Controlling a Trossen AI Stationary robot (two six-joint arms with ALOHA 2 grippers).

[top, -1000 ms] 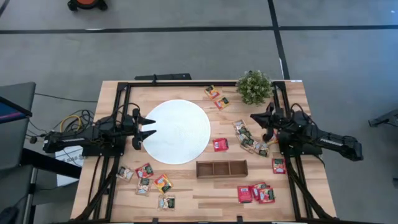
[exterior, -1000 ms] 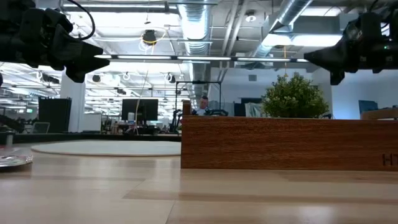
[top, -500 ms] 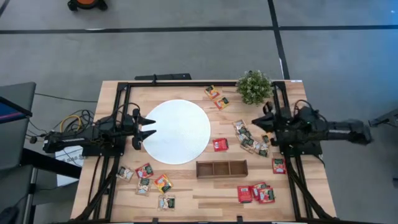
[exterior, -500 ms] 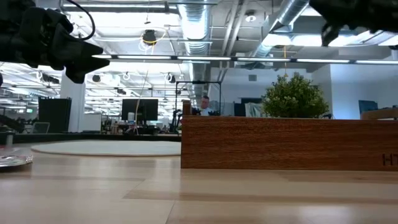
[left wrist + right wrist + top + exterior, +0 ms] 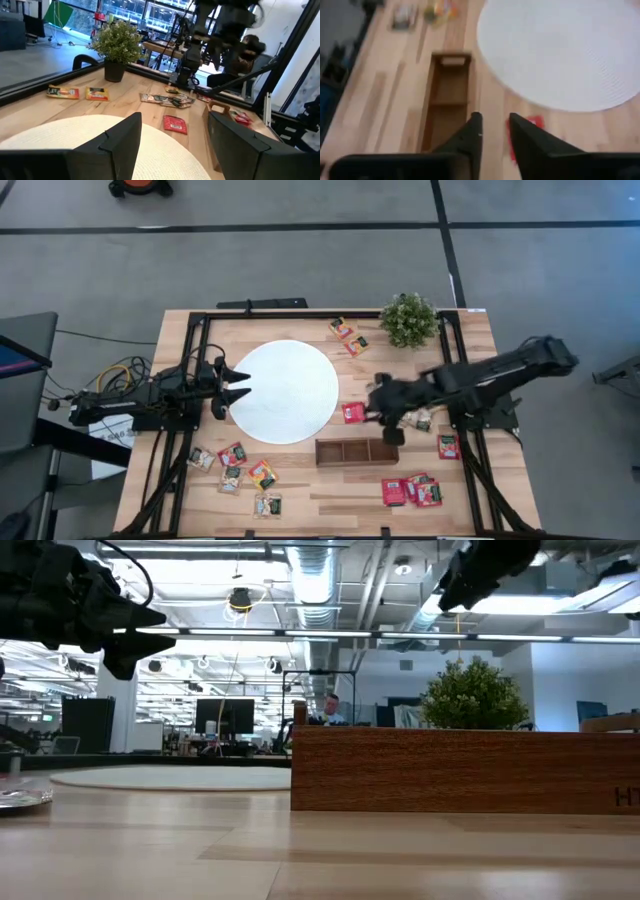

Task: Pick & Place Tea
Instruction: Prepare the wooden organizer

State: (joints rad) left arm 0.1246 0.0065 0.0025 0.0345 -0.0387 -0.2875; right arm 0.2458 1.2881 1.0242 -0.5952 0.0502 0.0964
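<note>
Tea sachets lie flat on the wooden table in loose groups: two at the far side, several at the near left, red ones at the near right. A single red sachet lies beside the white disc. My right gripper hangs open above the table, tipped down. It is just right of that red sachet and over the far side of the wooden tray. My left gripper waits open and level at the disc's left edge.
A potted plant stands at the far right. A black frame runs round the table top. My right arm stretches across a cluster of sachets at the table's right. The tray has three compartments.
My right gripper has moved from the table's right side and swung toward the middle, tipping from level to slanting down. It now hangs near the red sachet by the disc. The sachets and the tray have stayed where they were.
</note>
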